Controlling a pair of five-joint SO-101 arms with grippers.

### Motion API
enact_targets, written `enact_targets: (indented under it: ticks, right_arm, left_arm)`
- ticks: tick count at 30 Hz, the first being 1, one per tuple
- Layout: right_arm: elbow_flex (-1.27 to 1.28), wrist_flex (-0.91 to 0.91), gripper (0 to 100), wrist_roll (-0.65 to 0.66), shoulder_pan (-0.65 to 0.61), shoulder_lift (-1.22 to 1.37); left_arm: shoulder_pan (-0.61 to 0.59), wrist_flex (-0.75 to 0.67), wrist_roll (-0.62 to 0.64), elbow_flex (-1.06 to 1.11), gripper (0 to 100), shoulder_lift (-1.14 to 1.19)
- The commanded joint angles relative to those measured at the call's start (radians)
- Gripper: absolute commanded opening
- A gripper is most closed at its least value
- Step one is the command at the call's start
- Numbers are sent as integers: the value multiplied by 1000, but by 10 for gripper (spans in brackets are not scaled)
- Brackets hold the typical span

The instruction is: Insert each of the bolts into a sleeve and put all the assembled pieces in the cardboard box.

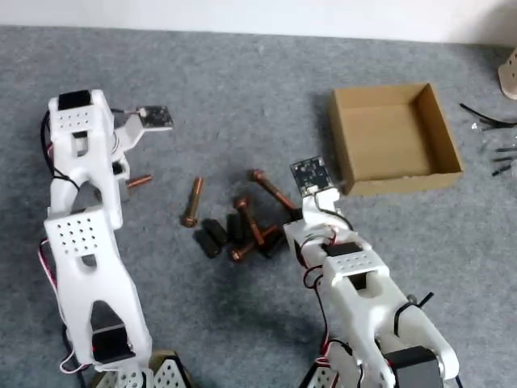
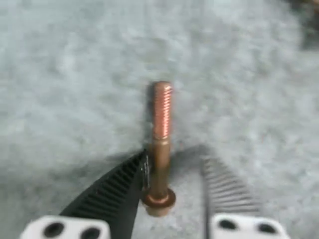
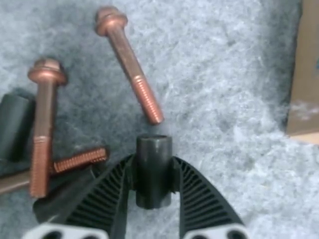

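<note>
**While a sleeve sits pinched on my right, a bolt lies loose on my left**

Though my own arm covers them from above, my left fingers (image 2: 114,194) stand spread in the wrist view. A copper bolt (image 2: 160,144) lies on the grey surface (image 2: 60,74) between them. Its shank rests against the dark finger. The other finger is apart from it and too blurred to make out well. From above, one end of that bolt pokes out from behind my left arm.

My right fingers (image 3: 104,199) are pinching a black sleeve (image 3: 153,169), open end pointing away from the wrist, its near end between them. A second bolt (image 3: 128,62) lies just beyond it and a third bolt (image 3: 42,124) off to one side. A threaded tip (image 3: 79,160) lies clear of my finger. Another sleeve (image 3: 12,124) is cut off at the frame edge.

From above, the heap (image 1: 242,230) of bolts and dark sleeves overlaps, so I cannot count the sleeves. The cardboard box (image 1: 400,184) stands near my right wrist.
</note>
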Motion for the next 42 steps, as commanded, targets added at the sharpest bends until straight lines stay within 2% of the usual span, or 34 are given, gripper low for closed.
enact_targets:
  ticks: [1, 4, 7, 10, 14, 16, 17, 19, 23, 34, 42]
  right_arm:
    - [-45, -28, 3, -5, 13, -4]
    - [-45, -28, 3, -5, 13, -4]
    - [-45, -28, 3, -5, 13, -4]
    - [-45, -28, 3, -5, 13, -4]
    - [-45, -28, 3, -5, 13, -4]
    - [-45, -28, 3, -5, 13, -2]
    - [-45, -28, 3, -5, 13, -2]
    - [-45, -28, 3, -5, 13, -2]
    - [-45, -28, 3, -5, 13, -2]
    - [-45, -28, 3, -5, 13, -2]
    - [-45, -30, 3, -5, 13, -2]
  left_arm:
    - [7, 23, 117, -111, 279, -16]
    - [33, 25, 278, -180, 277, -19]
    - [62, 26, 591, -262, 277, -19]
    - [36, 31, 1033, -266, 277, -19]
    - [-85, 31, 1820, -176, 278, -13]
    - [-102, 28, 2082, -127, 277, -12]
    - [-102, 28, 2160, -104, 277, -12]
    - [-99, 29, 2214, -73, 277, -13]
    - [-107, 31, 2205, 1, 277, -18]
    - [-67, 32, 2208, 10, 277, -21]
    - [-33, 32, 2209, 21, 277, -154]
